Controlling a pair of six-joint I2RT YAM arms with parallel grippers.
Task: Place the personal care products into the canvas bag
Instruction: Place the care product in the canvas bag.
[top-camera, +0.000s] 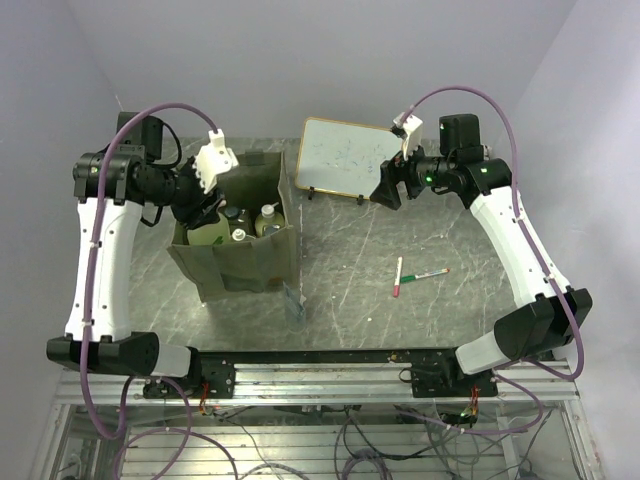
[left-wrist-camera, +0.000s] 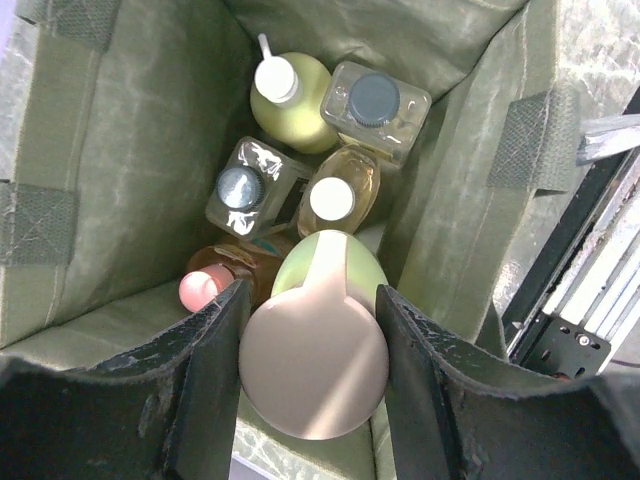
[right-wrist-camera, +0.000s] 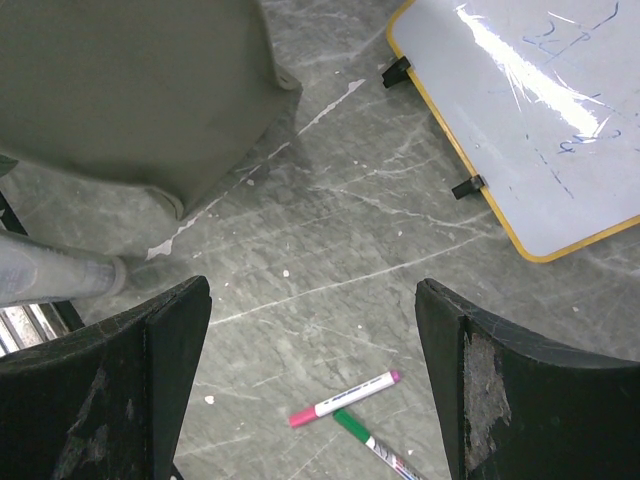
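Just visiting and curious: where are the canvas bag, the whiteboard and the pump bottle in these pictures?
canvas bag (top-camera: 240, 272): top view, front fabric wall.
whiteboard (top-camera: 345, 157): top view, middle of its white surface.
pump bottle (left-wrist-camera: 315, 375): left wrist view, peach pump top.

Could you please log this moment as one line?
left gripper: shut on green pump bottle in canvas bag; right gripper: open, empty; five other bottles bagged
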